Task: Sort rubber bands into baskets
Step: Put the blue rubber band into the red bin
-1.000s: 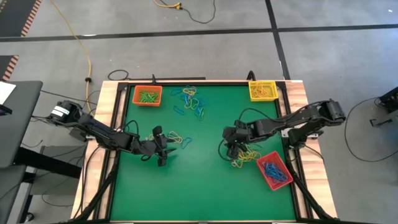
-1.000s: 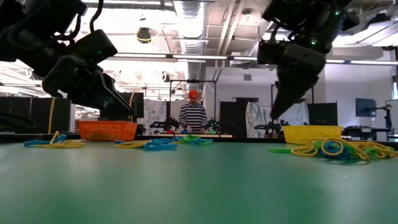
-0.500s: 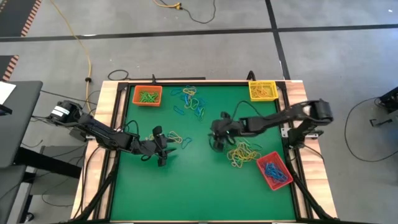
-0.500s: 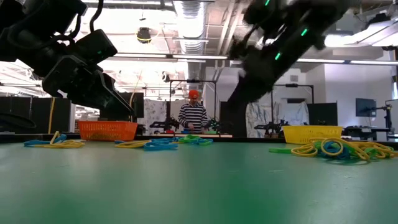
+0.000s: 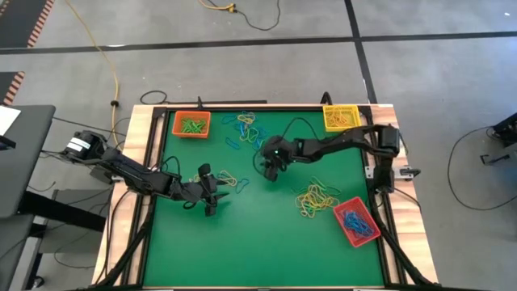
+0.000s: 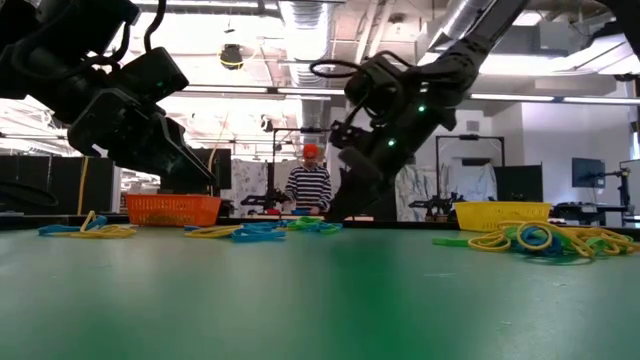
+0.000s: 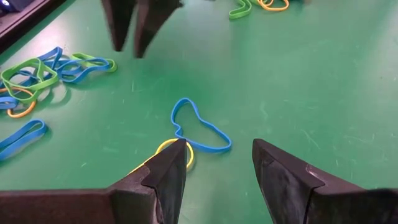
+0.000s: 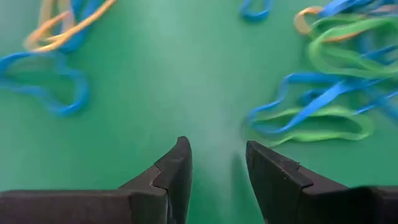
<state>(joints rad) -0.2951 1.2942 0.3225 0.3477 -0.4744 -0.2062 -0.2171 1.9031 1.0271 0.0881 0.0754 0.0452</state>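
The right tool (image 5: 270, 167) hangs over the green table (image 5: 258, 234), fingers parted and empty, just beside the cluster of blue, green and yellow rubber bands (image 5: 247, 131) that lies next to the orange basket (image 5: 191, 124). In its wrist view a green-and-blue loop (image 8: 323, 118) lies close ahead of the fingertips, apparently untouched, though the view is blurred. The left tool (image 5: 212, 190) is open too, low over the table, farther from the orange basket, with a blue band (image 7: 198, 127) and a yellow band (image 7: 166, 149) at its fingertips. The yellow basket (image 5: 341, 117) and red basket (image 5: 355, 221) sit well apart from the orange basket.
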